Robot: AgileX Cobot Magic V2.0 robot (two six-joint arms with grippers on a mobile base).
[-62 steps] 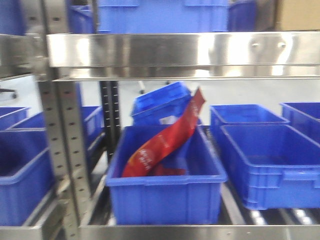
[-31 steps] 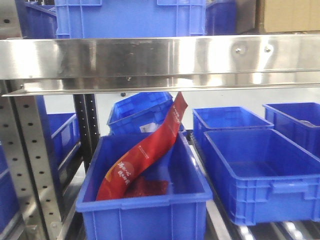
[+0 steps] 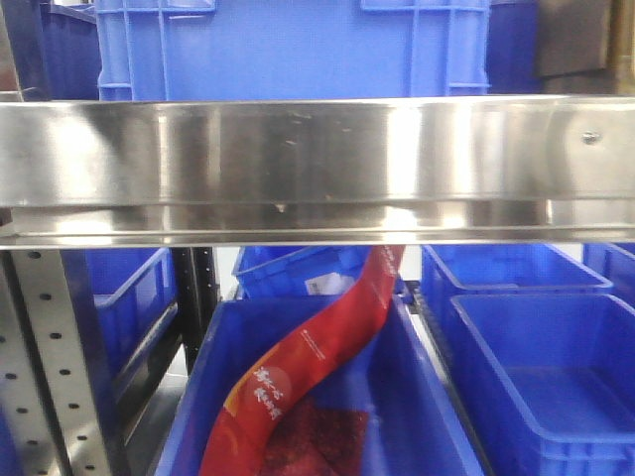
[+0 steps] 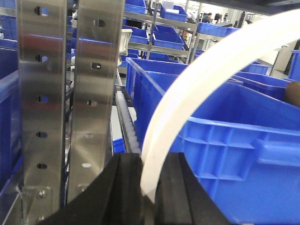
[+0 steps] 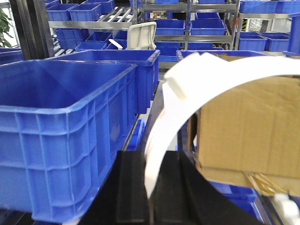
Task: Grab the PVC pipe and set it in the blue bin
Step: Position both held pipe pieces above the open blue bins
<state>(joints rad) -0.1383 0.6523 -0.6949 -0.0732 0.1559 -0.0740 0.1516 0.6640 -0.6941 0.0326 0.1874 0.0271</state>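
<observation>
Between left gripper [image 4: 150, 174] and right gripper [image 5: 151, 171] jaws we clamp PVC pipe [image 4: 199, 86]; we should raise both ends evenly over blue bin [image 4: 236, 147], right of left jaws.

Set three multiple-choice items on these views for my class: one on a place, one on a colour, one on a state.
1. Where is the long red plastic pouch?
A. leaning in a blue plastic bin
B. hanging from a hook
C. on the floor

2. What colour is the cardboard box in the right wrist view?
A. green
B. brown
C. white

3. How do the left gripper's jaws stand?
A. wide open, empty
B. shut on the pouch
C. shut on the white curved PVC pipe

Key:
1 A, it slants up out of the bin.
2 B, it is plain brown board.
3 C, the pipe rises from between the jaws.
</observation>
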